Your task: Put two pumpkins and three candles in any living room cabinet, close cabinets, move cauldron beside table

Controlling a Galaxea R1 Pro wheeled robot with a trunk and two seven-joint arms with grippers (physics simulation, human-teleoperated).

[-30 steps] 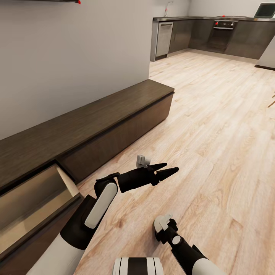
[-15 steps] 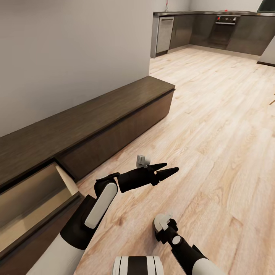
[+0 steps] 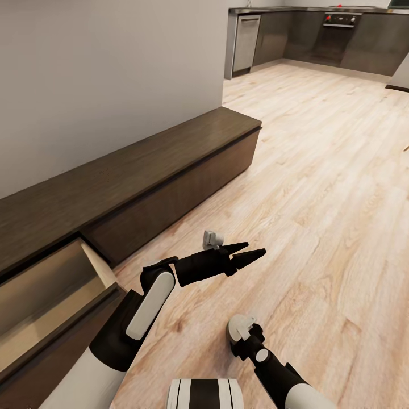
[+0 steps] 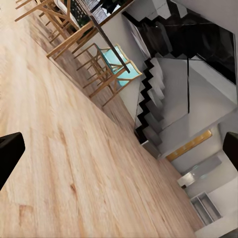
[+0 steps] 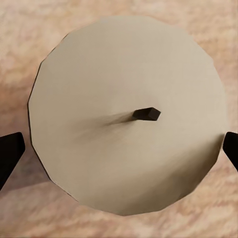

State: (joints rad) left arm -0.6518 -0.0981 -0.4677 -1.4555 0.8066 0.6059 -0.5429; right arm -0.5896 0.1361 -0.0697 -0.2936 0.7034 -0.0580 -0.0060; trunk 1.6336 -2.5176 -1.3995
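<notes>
A candle with a pale round top and a short dark wick sits between the two black fingertips of my right gripper, which is shut on it above the wood floor. In the head view the same candle shows as a pale cap at the tip of my right gripper, low in the middle. My left gripper hangs open over the floor with nothing between its fingers. The long dark-brown cabinet runs along the wall at left. Its nearest drawer stands pulled open, showing a pale interior.
Light wood floor stretches ahead to a dark kitchen run at the back. In the left wrist view, wooden chairs with a teal seat and a dark staircase stand across the room.
The whole head view has shifted a little, so the kitchen sits higher in the picture: the camera moved. Both arms keep the same pose.
</notes>
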